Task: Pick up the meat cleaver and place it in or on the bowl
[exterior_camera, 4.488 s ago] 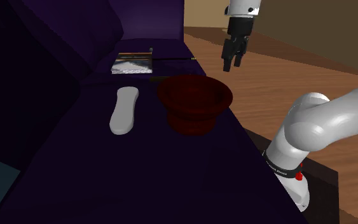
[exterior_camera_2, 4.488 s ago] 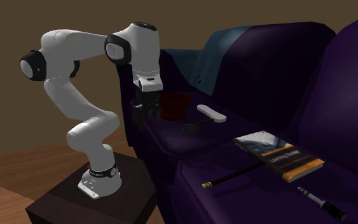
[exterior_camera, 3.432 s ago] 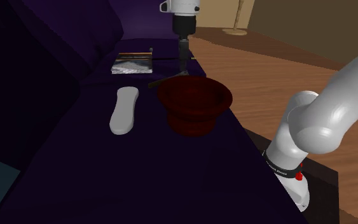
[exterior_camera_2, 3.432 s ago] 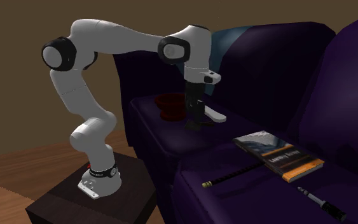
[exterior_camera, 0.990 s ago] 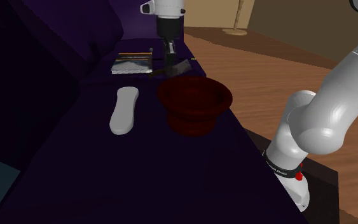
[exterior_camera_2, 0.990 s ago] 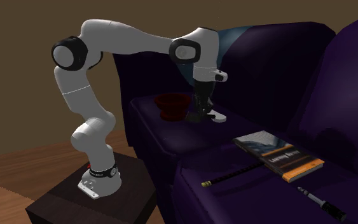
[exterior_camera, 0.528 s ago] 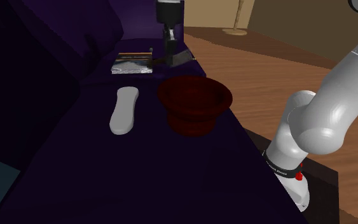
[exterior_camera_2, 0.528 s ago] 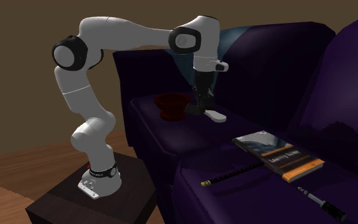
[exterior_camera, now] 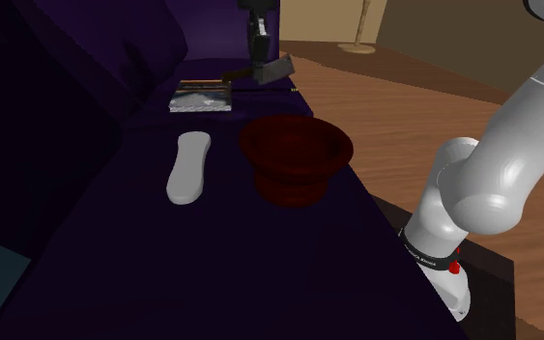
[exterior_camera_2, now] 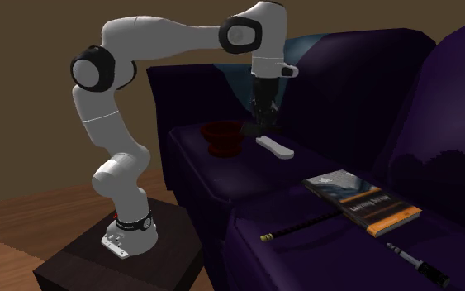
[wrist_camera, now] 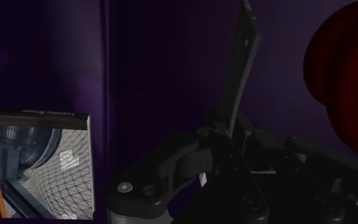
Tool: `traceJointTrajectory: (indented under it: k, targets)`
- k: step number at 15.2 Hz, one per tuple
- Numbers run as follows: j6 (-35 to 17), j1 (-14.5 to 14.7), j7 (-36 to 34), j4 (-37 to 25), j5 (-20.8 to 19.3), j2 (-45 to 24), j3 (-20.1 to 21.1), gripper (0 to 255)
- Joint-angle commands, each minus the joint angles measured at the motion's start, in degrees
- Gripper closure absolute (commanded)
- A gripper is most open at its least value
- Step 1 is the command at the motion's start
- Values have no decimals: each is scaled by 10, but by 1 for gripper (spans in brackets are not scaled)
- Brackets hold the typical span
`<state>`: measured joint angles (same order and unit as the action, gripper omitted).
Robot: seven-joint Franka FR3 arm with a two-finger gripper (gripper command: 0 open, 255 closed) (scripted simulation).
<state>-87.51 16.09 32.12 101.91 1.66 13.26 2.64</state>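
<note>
- Bowl (exterior_camera: 294, 184): dark red and deep, on the sofa seat (exterior_camera: 115, 241) close to its front edge, the side facing the arm's stand (exterior_camera: 492, 275). Nothing lies in it.
- Gripper (exterior_camera: 259, 68): high above the seat, beyond the bowl's far rim. The jaws are narrow and clamped on the meat cleaver (exterior_camera: 275, 70) at its handle.
- The grey blade juts sideways toward the front edge, well clear of the cushion. In the wrist view it runs edge-on away from the fingers (wrist_camera: 190, 159), with the bowl off to 1 side.
- Step, as I read it: grasp and lift done, carry phase in hand.
- Next move calls for travel back toward the stand until the blade is over the bowl's mouth, then a descent and release. The blade overhangs the grip, so it must clear the rim on the way down.
- White oblong object (exterior_camera: 189, 166): flat on the seat beside the bowl, on its backrest side and apart from it. It is not in the direct path.
- Book (exterior_camera: 202, 98): flat, farther along the seat, past the gripper.
- Thin rod (exterior_camera_2: 301, 225) and a pen-like tool (exterior_camera_2: 416, 263): the rod beside the book on its front-edge side, the tool farther along the seat than the book, both well apart from the work.
</note>
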Motion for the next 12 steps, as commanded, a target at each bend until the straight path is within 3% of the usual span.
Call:
traceJointTrajectory:
  k: [1,9,12]
  targets:
    - [17,0,-1,-23,0,-6,0,255]
    - [83,0,-3,-114,-1,-31,1,255]
    - [84,9,-25,-89,4,-4,13,255]
